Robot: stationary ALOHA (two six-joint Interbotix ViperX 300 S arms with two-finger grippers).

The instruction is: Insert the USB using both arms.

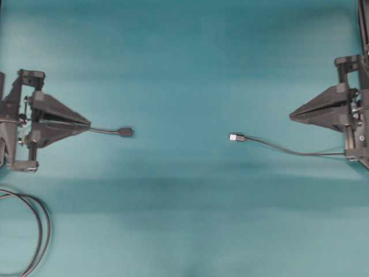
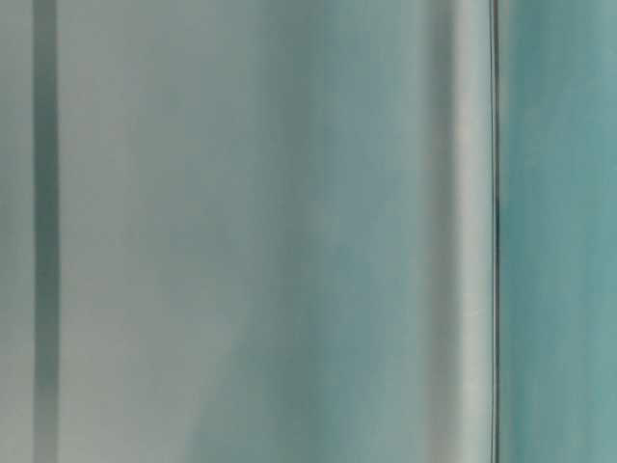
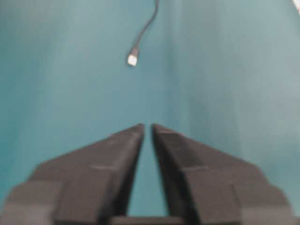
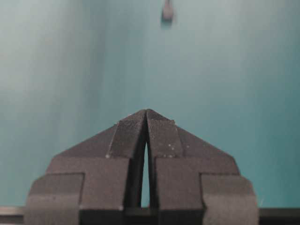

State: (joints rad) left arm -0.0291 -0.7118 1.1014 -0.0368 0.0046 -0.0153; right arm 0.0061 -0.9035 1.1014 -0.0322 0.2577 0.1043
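Since both cables look light and floppy, we would pinch the silver USB plug (image 1: pixel 237 137) and black socket (image 1: pixel 126 132) at their rigid heads; left tool (image 3: pixel 147 125) slightly parted, right tool (image 4: pixel 146 111) pressed together, both empty.

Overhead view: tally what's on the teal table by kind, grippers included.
Grippers: 2, left gripper and right gripper.
Cable ends: 2, black socket end by the left gripper, silver plug end nearer the right.
Loose cable loops: 1, cable loop at the lower left edge.
Total: 5.
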